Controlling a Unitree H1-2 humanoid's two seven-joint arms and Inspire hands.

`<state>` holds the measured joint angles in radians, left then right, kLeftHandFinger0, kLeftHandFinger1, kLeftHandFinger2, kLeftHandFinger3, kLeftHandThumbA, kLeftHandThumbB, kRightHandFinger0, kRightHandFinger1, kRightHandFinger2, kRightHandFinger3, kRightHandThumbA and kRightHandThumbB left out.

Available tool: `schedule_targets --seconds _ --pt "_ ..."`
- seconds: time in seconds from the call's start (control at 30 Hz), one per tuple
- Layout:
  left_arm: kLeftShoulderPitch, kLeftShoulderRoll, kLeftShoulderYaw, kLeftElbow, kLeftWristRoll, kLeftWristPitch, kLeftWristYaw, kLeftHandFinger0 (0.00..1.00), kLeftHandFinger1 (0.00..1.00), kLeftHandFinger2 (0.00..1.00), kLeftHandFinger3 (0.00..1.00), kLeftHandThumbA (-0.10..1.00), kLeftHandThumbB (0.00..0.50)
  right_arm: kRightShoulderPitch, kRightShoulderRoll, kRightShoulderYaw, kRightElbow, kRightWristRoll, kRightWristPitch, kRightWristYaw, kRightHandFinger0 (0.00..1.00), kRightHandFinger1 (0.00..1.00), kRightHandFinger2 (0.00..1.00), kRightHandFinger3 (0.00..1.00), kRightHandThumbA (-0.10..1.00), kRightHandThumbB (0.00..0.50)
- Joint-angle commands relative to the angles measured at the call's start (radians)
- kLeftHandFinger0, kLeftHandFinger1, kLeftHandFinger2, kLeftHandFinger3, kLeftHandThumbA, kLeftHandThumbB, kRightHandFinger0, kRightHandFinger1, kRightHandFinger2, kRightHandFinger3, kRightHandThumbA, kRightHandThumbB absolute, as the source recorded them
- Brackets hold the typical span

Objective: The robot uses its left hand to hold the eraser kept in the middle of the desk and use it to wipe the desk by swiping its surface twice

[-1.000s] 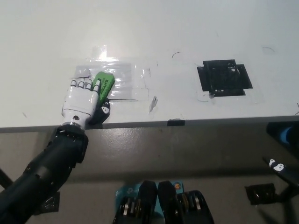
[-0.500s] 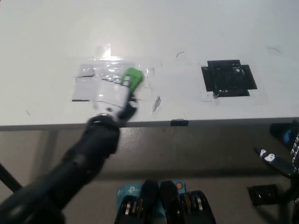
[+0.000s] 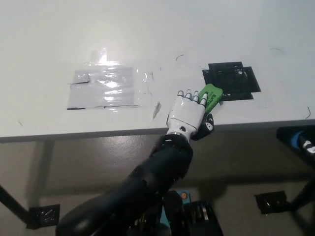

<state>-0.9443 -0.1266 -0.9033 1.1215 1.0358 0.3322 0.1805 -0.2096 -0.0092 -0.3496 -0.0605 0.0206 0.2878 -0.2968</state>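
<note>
Green plastic shows at the fingertips of the left hand (image 3: 188, 113): the eraser (image 3: 210, 95) is held there, pressed down against the white desk (image 3: 147, 34). The hand is closed on the eraser, with a white finger (image 3: 189, 95) laid over its left side and a dark thumb part seen at the hand's right side, close to the desk's front edge. Most of the eraser is left uncovered, and its far end is tilted toward the far right. That end is found just beside, and seemingly touching, the near left corner of a black taped square (image 3: 231, 81), which is stuck on the right part of the desk. The eraser is thus located right of the desk's middle and not far from the front edge.

The left forearm (image 3: 147, 182), black and thick, is seen rising from below the front edge to the white hand, at a slant from the lower left.

A patch of clear tape (image 3: 109, 87) is spread on the desk's left part, well apart from the hand; glare is reflected from it, and short dark marks are seen along its near edge. A small grey smear (image 3: 157, 109) lies between the tape patch and the hand. Thin pen-like marks are scattered on the far right of the surface.

The right hand (image 3: 302, 142) is only partly seen below the desk's front edge, at the right; whether it is open or closed cannot be told.
</note>
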Motion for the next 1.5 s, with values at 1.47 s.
schedule_targets --seconds 1.47 --pt "0.268 0.395 0.322 -0.048 -0.192 -0.067 -0.116 1.00 1.00 1.00 1.00 1.00 0.492 0.048 0.009 -0.038 -0.020 0.074 -0.066 -0.007 1.00 1.00 1.00 1.00 1.00 0.053"
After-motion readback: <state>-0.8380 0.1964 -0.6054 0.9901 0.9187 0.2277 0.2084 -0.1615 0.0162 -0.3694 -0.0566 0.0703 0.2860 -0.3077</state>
